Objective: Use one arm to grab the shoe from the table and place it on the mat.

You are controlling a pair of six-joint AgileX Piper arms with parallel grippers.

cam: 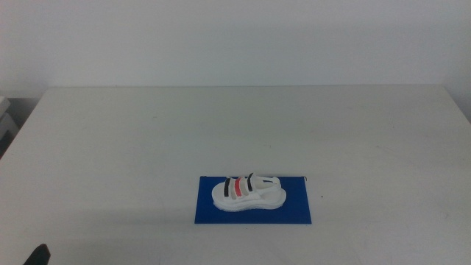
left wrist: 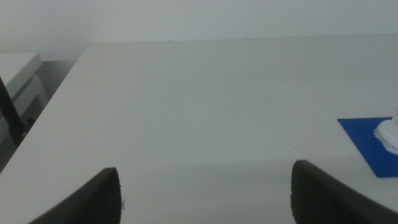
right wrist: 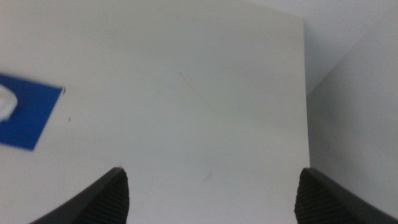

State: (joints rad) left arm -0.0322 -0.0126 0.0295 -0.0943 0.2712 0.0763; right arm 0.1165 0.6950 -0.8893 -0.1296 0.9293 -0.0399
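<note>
Both grippers, left gripper [left wrist: 204, 193] and right gripper [right wrist: 211, 196], stood wide and empty; low and centre, the sandal [cam: 248, 193] lay on the blue mat [cam: 208, 213]. Little could fail unless an arm returning nudged it.

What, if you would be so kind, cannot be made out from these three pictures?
- Shoe on the mat: its underside is hidden in the middle view, so full contact cannot be checked; both wrist views cut it off at the frame edge.
- Strap fastenings: too small in the middle view.
- Left gripper, right gripper: only the open fingers' tips show; bodies cut off by the bottom edge.
- Dark shape at the middle view's bottom edge: cut off, unidentifiable.
</note>
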